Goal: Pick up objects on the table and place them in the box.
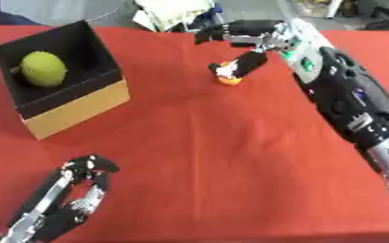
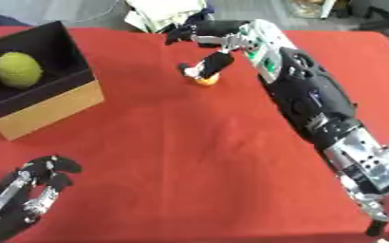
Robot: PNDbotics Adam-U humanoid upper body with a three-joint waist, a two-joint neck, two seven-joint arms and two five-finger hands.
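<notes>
A small orange object [image 1: 227, 80] lies on the red table, far centre. My right hand [image 1: 274, 39] hovers just over it, reaching in from the right. Its fingers stretch out leftward above the object, and the thumb [image 1: 244, 63] points down but does not touch the object. The fingers are not curled round it. The box [image 1: 75, 107], with tan walls and a black inside, stands at the far left and holds a round green fruit [image 1: 42, 69]. My left hand [image 1: 70, 193] rests at the lower left with relaxed fingers, holding nothing.
The red cloth [image 1: 206, 152] covers the whole table between box, object and left hand. White and dark clutter [image 1: 174, 13] lies beyond the far edge. My right forearm [image 1: 351, 102] runs along the right side of the table.
</notes>
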